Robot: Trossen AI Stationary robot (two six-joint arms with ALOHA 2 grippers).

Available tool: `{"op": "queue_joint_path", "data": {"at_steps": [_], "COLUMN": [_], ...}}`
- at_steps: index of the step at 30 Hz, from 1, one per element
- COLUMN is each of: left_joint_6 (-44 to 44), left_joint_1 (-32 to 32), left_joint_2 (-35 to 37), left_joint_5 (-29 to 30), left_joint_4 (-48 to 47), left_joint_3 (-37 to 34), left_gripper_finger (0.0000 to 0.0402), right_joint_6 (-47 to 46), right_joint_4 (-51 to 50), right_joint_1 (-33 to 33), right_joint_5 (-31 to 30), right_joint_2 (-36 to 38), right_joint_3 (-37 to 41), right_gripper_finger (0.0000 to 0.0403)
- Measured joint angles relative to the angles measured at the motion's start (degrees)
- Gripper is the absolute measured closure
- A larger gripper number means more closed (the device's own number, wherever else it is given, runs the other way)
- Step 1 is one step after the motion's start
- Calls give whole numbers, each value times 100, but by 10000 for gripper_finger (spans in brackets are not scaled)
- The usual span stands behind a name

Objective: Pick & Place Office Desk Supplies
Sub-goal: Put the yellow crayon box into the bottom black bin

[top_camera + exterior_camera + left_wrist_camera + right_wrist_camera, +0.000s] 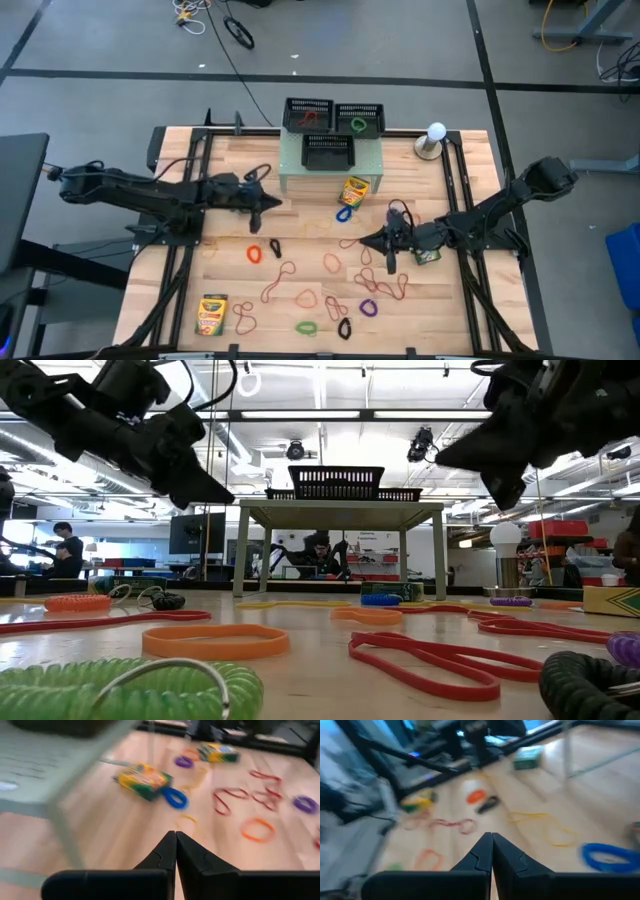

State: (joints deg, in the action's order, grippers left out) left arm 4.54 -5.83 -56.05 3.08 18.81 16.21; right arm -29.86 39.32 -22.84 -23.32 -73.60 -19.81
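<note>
Overhead and level views of a wooden surface (180, 300) strewn with desk supplies, read from left to right. The left end effector (274, 203) hangs over the left half of the surface with its two fingers pressed together and nothing between them, which suggests it is between picks rather than carrying. Below it, near the front edge, one crayon box (212, 314) lies flat, and loose rubber bands (300, 285) in red, orange, green, purple and black are scattered across the middle (presumably tipped out to be sorted one at a time). At the back centre a pale green riser (330, 178) holds one black mesh tray (328, 151) with two more trays (308, 114) set behind it; the raised, open-topped trays look like the drop-off points, and at least one back tray already holds a band. Just in front of the riser a second crayon box (355, 189) lies touching a blue band (344, 213). To its right, the right end effector (366, 240) hovers well above the bands, fingers likewise closed and empty; a third crayon box (430, 256) lies partly hidden under that arm. A white ball on a stand (435, 139) sits at the back right corner. Beyond the surface is grey floor with cables, and the level view shows an open workshop with ceiling lights and a seated person (66, 550) far off.
</note>
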Motion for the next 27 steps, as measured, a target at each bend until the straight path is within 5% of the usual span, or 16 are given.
{"op": "queue_joint_path", "data": {"at_steps": [6,13,17,24,27], "left_joint_6": [-123,60,57,146,280], "left_joint_1": [651,1249,1389,1413,1415], "left_joint_2": [-428,-1292,-1770,-2372,-2554], "left_joint_5": [438,448,461,461,442], "left_joint_4": [836,3154,3653,4169,4144], "left_joint_3": [-178,-657,-654,-637,-579], "left_gripper_finger": [396,395,387,381,384], "right_joint_6": [-695,-1221,-1285,-1318,-1543], "right_joint_4": [-415,-5623,-7444,-7058,-6649], "right_joint_1": [183,-295,-452,-185,-119], "right_joint_5": [680,484,470,307,-305], "right_joint_2": [4,-200,-440,-1247,-1815], "right_joint_3": [-181,-2200,-3186,-3410,-3405], "right_gripper_finger": [394,394,394,388,366]}}
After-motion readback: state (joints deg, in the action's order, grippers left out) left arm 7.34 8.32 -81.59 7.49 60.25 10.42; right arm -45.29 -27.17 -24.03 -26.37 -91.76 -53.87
